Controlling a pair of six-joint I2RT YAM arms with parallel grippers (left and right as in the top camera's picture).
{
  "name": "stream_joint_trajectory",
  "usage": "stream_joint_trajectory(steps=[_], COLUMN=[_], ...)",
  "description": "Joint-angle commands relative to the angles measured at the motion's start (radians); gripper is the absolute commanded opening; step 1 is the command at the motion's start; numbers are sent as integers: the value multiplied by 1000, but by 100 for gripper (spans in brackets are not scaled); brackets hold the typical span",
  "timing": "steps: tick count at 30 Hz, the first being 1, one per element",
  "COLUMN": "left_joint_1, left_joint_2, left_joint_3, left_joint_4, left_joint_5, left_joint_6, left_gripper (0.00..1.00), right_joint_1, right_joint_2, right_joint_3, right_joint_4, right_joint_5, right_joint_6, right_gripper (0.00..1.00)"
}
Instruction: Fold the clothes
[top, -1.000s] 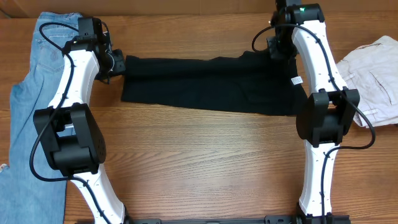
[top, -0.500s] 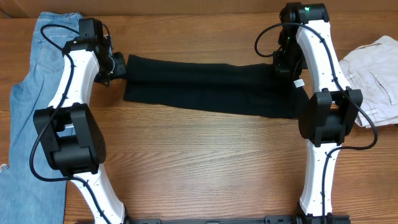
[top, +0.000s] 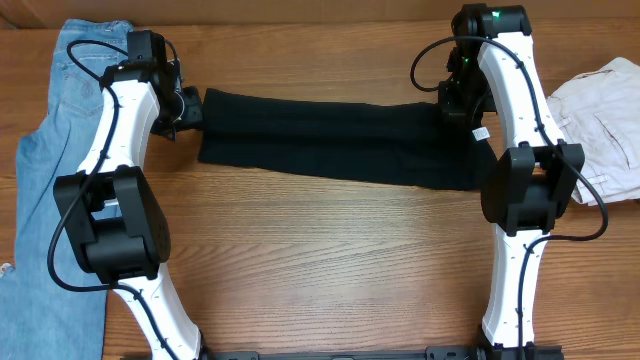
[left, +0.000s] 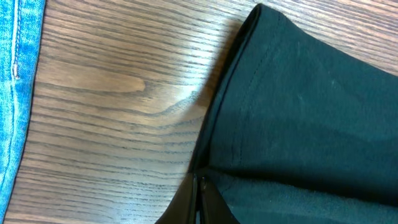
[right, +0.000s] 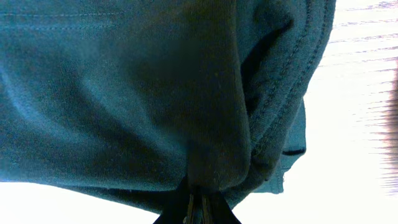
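From above, the clothes (top: 330, 140) lie as a long black band across the far half of the wooden table (top: 320, 260). The long axis runs left to right between the two arms, with the right end sitting slightly nearer the robot's base than the left. A small white tag (top: 479, 132) shows at the right end. This view also takes in the light blue jeans (top: 40, 180) stretched along the table's left side and the pale folded garment (top: 600, 110) at the far right, both apart from the black cloth. It does not show the fingertips clearly. The wrist cameras do: the left gripper (left: 199, 186) is clamped on the stitched left edge of the black fabric, which is held up off the wood at the gripper, with a strip of denim at the picture's left border. The right gripper (right: 198, 200) is pinched on a bunched fold of the same fabric, which fills most of its view, with the hem curling at the right against washed-out brightness.
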Motion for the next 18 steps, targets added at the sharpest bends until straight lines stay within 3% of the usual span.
stream_joint_trajectory(steps=[1,10,18], left_joint_1=[0,0,-16], left_joint_2=[11,10,10], left_joint_3=[7,11,11], left_joint_4=[29,263,389], left_joint_5=[-17,36,76], left_joint_6=[22,16,-60], left_gripper=[4,4,4], right_joint_1=[-19,-60,-64], right_joint_2=[-97,-141,-141], right_joint_3=[-32,-244,-276], right_joint_4=[-1,-1,-1], right_joint_5=[-10,-22,-27], right_joint_6=[9,24,22], right_gripper=[4,4,4])
